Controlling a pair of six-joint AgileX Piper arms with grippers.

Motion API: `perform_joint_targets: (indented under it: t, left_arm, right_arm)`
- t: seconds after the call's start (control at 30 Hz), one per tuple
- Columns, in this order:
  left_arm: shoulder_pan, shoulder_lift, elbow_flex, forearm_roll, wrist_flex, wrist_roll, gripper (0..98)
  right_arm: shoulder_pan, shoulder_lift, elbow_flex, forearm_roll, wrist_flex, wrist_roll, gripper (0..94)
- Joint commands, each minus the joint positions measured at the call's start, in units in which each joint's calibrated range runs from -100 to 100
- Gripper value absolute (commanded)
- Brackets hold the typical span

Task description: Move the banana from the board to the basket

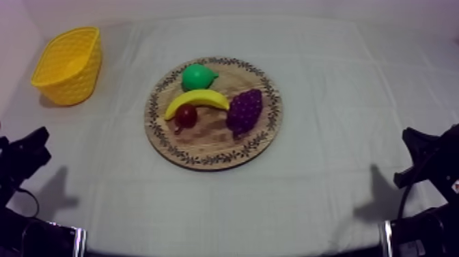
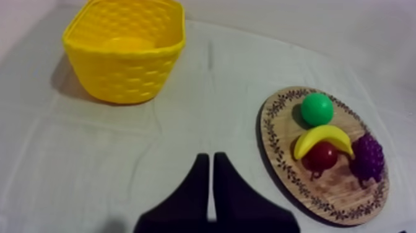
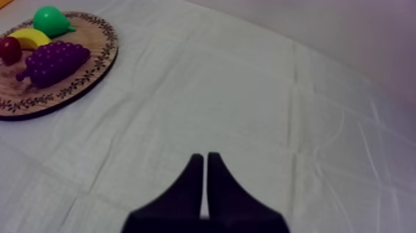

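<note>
The yellow banana (image 1: 197,101) lies across the middle of the round wooden board (image 1: 205,147), between a green pear (image 1: 197,76), a small red fruit (image 1: 186,117) and purple grapes (image 1: 245,111). The yellow basket (image 1: 68,65) stands at the far left of the table, with nothing in it. My left gripper (image 1: 31,152) is moving well above the table at the left edge; its fingers lie together as a narrow wedge (image 2: 210,162) over bare cloth, with the banana (image 2: 322,139) and basket (image 2: 127,49) ahead. My right gripper (image 1: 415,156) rests low at the right, shut (image 3: 205,161), well clear of the board (image 3: 93,74).
Grey-white cloth (image 1: 328,89) covers the table, with open room around the board on all sides. The basket sits close to the left back corner.
</note>
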Motion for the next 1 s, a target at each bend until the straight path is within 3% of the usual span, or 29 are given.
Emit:
perform_joint_targets:
  t: [0.0, 0.2, 0.37, 0.57, 0.77, 0.97]
  left_arm:
    - [0.01, 7.98, -6.53, -0.11, 2.32, 1.07, 0.0]
    - [-0.58, 22.87, -22.16, -0.69, 10.45, 6.26, 0.0]
    - [-0.06, 33.81, -34.02, -1.17, 17.35, 7.93, 0.0]
    - [-0.59, 47.08, -46.74, -1.56, 26.33, 7.71, 0.0]
    - [-2.95, 60.85, -56.04, -0.61, 34.44, 5.20, 0.0]
    - [-3.89, 71.19, -60.26, 0.32, 38.21, 3.07, 0.1]
  right_arm:
    - [0.02, -0.01, 0.04, 0.00, -0.02, -0.02, 0.4]
    - [0.02, -0.01, 0.04, 0.00, -0.02, -0.02, 0.4]
    - [0.02, -0.01, 0.04, 0.00, -0.02, -0.02, 0.4]
    - [0.02, -0.01, 0.04, 0.00, -0.02, -0.02, 0.4]
    - [0.02, -0.01, 0.04, 0.00, -0.02, -0.02, 0.4]
    - [0.02, -0.01, 0.04, 0.00, -0.02, -0.02, 0.4]
